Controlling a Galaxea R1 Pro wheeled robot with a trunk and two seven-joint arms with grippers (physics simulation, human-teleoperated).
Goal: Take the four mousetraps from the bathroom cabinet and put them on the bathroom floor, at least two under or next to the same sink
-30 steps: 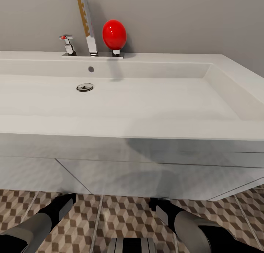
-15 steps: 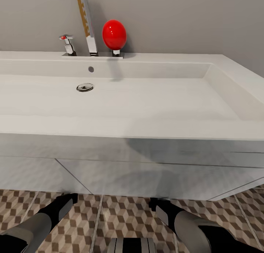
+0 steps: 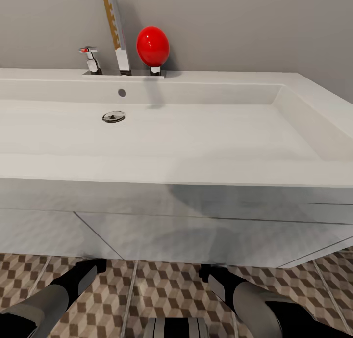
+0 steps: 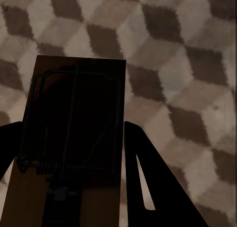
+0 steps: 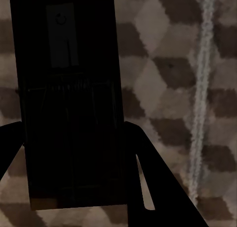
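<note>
1. Looking down from the head, I see both of my arms reaching low and forward toward the vanity [image 3: 147, 230], with the left gripper [image 3: 90, 268] and the right gripper [image 3: 211, 272] poking out over the floor [image 3: 162, 289] just in front of its white face.
2. In my left wrist camera, the left gripper's dark fingers [image 4: 148, 187] stand on either side of a trap [image 4: 74, 138]; they look clamped on it, the board filling the gap between them.
3. That trap is a flat rectangular board, very dark in shadow, with thin wire lines and a coil spring faintly visible on its face.
4. In my right wrist camera, the right gripper's fingers [image 5: 148, 187] flank a second trap [image 5: 69, 103] the same way, apparently closed on it.
5. This board is also in deep shadow; I can make out a paler rectangular plate near one end and wire outlines across the middle.
6. Both traps hang over the cube-patterned tiles; I can't tell whether either touches the floor.
7. A pale grout line [image 5: 202, 88] runs beside the right trap.
8. Above, the wide white sink [image 3: 171, 132] carries a chrome faucet [image 3: 117, 34], a small tap [image 3: 91, 59] and a red knob [image 3: 153, 46].
</note>
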